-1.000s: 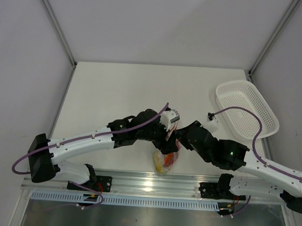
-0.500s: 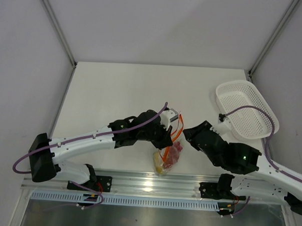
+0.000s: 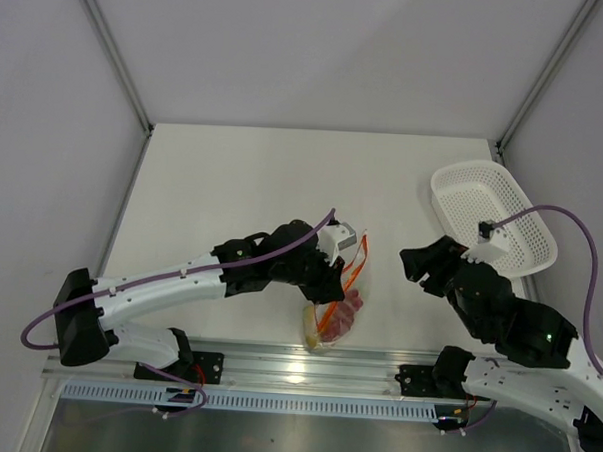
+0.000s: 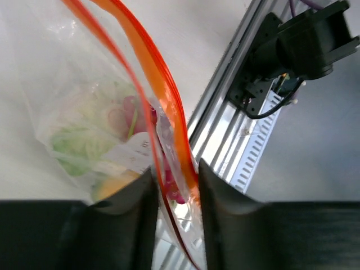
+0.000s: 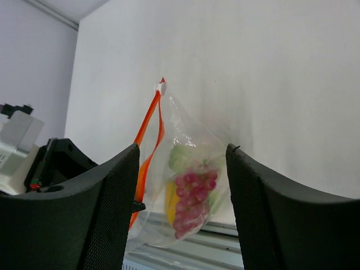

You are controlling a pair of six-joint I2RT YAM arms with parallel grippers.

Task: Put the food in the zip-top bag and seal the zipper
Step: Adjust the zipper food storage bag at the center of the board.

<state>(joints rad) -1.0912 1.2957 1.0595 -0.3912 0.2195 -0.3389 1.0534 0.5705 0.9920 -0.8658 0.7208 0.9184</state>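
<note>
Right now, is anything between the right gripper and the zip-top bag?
Nothing visible stands between them. The open right gripper looks straight at the zip-top bag, which the left gripper is letting go of at its zipper.

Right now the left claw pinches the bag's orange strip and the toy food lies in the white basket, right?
No: the food is inside the bag, as the right wrist view shows. The left claw is letting go of the strip.

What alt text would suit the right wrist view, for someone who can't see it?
A clear zip-top bag with an orange-red zipper, holding a dark red grape bunch, a yellow fruit and a green piece, shows between the right gripper's open black fingers.
</note>
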